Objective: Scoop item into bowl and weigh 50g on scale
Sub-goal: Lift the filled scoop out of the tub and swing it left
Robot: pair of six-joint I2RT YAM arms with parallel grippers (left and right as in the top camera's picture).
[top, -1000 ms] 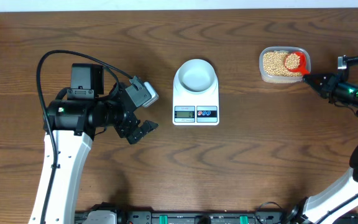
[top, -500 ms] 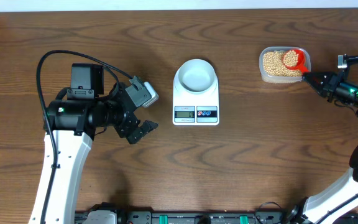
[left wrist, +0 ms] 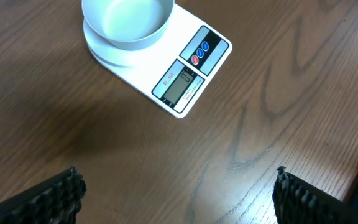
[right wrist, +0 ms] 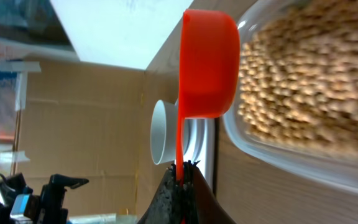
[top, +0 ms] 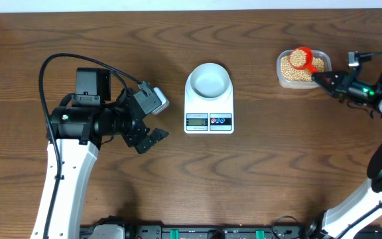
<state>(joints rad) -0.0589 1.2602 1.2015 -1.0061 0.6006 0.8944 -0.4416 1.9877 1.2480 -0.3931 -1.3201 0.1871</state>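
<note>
Holding scoop (top: pixel 301 58) in my clenched right claw (top: pixel 320 78) over beans (top: pixel 289 69), right of scale (top: pixel 208 121) | bowl (top: pixel 208 79) on scale | left claw (top: pixel 149 140) released, left of scale

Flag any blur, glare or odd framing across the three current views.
Overhead: sharp and evenly lit, though the display of the scale is too small to read. Left wrist: crisp, no glare on the bowl, a faint shadow at frame left. Right wrist: scene appears turned sideways, beans soft and blurred, red scoop sharper.
</note>
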